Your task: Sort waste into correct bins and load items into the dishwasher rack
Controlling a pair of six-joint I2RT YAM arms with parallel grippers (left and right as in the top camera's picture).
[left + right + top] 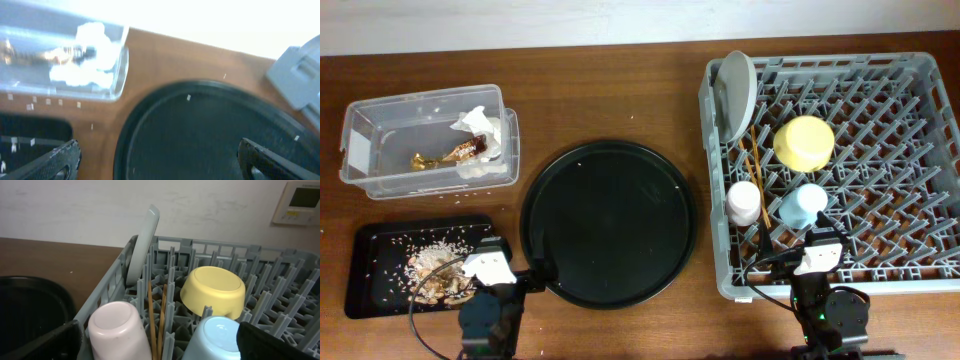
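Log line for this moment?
napkin, wrapper: clear box | scraps: black tray | plate, bowl, pink cup, blue cup, chopsticks: rack | left hand, right hand: open

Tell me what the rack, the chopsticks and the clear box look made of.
Dishwasher rack: matte grey moulded plastic, by its uniform pegs. Chopsticks: likely wood or bamboo, tan and dull. Clear box: glossy transparent plastic; the napkin shows through its walls.

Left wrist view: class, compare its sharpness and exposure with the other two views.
Left wrist: blurred throughout, top blown out to white, clear box smeared. Right wrist: sharp on the yellow bowl. Overhead: evenly lit and crisp.
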